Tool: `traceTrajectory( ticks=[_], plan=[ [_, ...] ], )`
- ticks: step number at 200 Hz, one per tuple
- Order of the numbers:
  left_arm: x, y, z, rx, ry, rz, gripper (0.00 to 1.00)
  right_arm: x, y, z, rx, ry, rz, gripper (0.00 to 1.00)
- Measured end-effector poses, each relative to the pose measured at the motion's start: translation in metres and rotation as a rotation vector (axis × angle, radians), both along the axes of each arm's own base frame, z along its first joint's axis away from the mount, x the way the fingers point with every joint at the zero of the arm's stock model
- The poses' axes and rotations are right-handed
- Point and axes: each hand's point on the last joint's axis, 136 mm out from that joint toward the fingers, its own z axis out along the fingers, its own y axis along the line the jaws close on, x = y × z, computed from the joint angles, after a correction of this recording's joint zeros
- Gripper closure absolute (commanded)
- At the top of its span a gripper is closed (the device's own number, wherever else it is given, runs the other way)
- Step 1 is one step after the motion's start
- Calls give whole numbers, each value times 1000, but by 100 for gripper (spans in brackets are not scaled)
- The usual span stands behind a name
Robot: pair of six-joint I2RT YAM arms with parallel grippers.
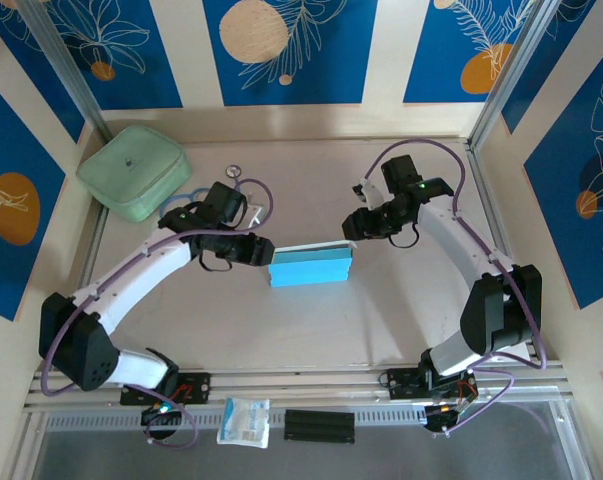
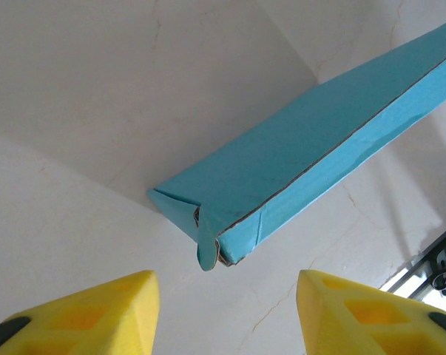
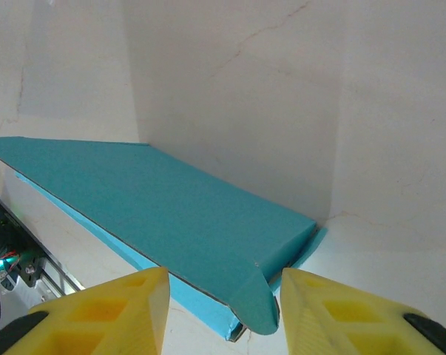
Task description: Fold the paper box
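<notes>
Paper box (image 1: 311, 266) lies partly folded — fingers (image 2: 89, 310) apart at its end.

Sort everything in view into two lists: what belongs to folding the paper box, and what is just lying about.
Belongs to the job: sky-blue paper box, left gripper, right gripper.
Lying about: pale green case, small clear-white packet, black ribbed block.

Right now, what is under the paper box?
The paper box lies on the pale table, and bare tabletop shows along its edges. The patch directly beneath it is covered by the box itself, though nothing pokes out from under it.
</notes>
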Motion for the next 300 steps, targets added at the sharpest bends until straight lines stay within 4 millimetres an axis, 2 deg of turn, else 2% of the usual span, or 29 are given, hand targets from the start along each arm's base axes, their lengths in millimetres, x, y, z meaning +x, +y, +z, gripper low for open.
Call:
traceTrajectory(
  ticks=[69,100,134,224,300],
  plan=[
    [5,-11,3,-57,16,28,65,-11,3,-8,-7,20,17,68],
    [7,-16,1,-70,24,35,68,-11,2,-10,-9,34,-6,80],
    [7,-17,-1,-76,35,48,72,-12,2,-9,-2,46,-33,81],
    [6,-16,-8,-76,51,59,72,-16,3,-11,-18,28,-43,81],
    [5,-14,-13,-61,55,66,73,-20,5,-13,-75,-34,-30,87]
  ],
)
